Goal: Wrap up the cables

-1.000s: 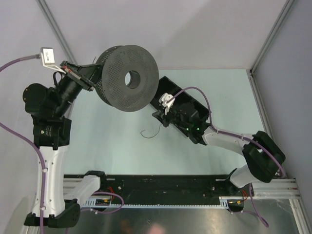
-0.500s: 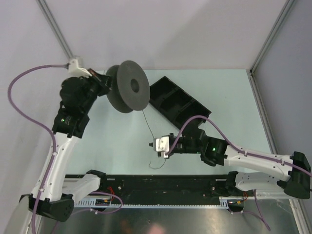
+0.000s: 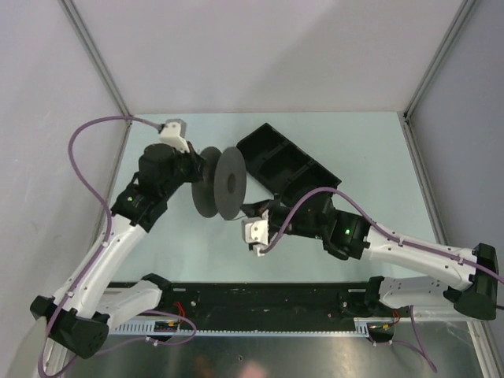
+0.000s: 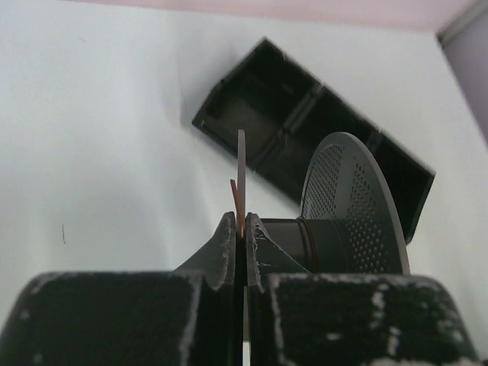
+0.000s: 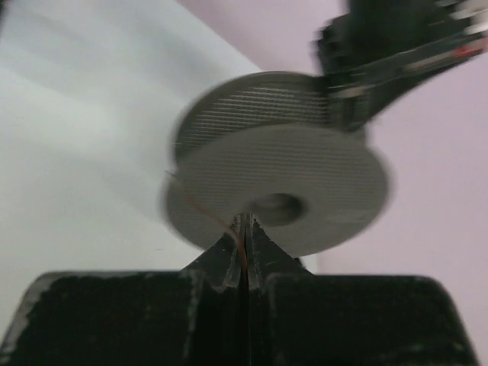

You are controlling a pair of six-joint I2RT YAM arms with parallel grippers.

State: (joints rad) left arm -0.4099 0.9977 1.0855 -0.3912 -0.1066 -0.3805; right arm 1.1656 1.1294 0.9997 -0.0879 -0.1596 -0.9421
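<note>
Overhead view: the left gripper (image 3: 198,167) sits left of centre, clamped on the dark grey spool (image 3: 222,183), whose two round flanges are seen at a slant. Left wrist view: the left gripper (image 4: 242,225) has its jaws closed on the thin rim of the near flange, with the perforated far flange to the right and a short orange-brown strand standing beside the rim at the fingertips; whether that strand is the cable cannot be confirmed. The right gripper (image 3: 250,209) lies just below and right of the spool, near frame centre. Right wrist view: the right gripper (image 5: 244,229) is closed, pinching the cable (image 5: 210,217), a hair-thin coppery wire running from between the fingertips up and left to the lower left edge of the spool (image 5: 282,175); this view is blurred. A black compartmented tray (image 3: 287,161) rests on the pale green table (image 3: 173,244) right of the spool, apart from both grippers.
</note>
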